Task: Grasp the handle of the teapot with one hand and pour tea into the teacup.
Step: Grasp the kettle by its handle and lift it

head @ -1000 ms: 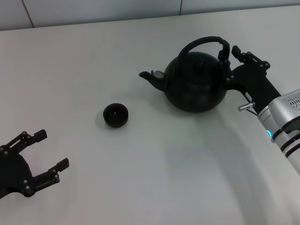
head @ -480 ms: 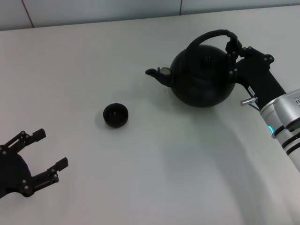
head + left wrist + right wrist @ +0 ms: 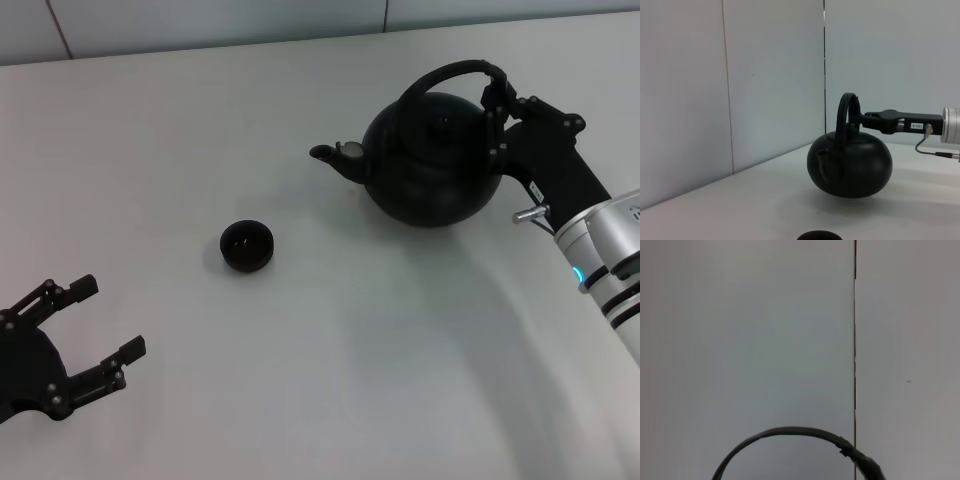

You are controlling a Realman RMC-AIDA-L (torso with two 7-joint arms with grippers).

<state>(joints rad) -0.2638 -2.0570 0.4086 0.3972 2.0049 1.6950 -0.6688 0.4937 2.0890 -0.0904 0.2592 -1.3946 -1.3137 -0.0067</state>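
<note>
The black teapot (image 3: pixel 430 172) hangs a little above the white table, its spout pointing toward the robot's left. My right gripper (image 3: pixel 497 105) is shut on the right end of the arched handle (image 3: pixel 450 72). In the left wrist view the teapot (image 3: pixel 850 167) floats over its shadow, held by the right gripper (image 3: pixel 865 120) at the handle (image 3: pixel 846 107). The right wrist view shows only the handle (image 3: pixel 790 432) as a thin arc. The small dark teacup (image 3: pixel 247 246) stands on the table left of the spout and nearer to me; its rim (image 3: pixel 819 235) shows. No tea is visible. My left gripper (image 3: pixel 112 318) rests open at the near left.
The white table (image 3: pixel 350 380) runs back to a pale panelled wall (image 3: pixel 200 25) behind the teapot. Nothing else stands on it.
The right gripper has lifted the teapot off the table; over the last half second it has barely moved. The left arm is still.
</note>
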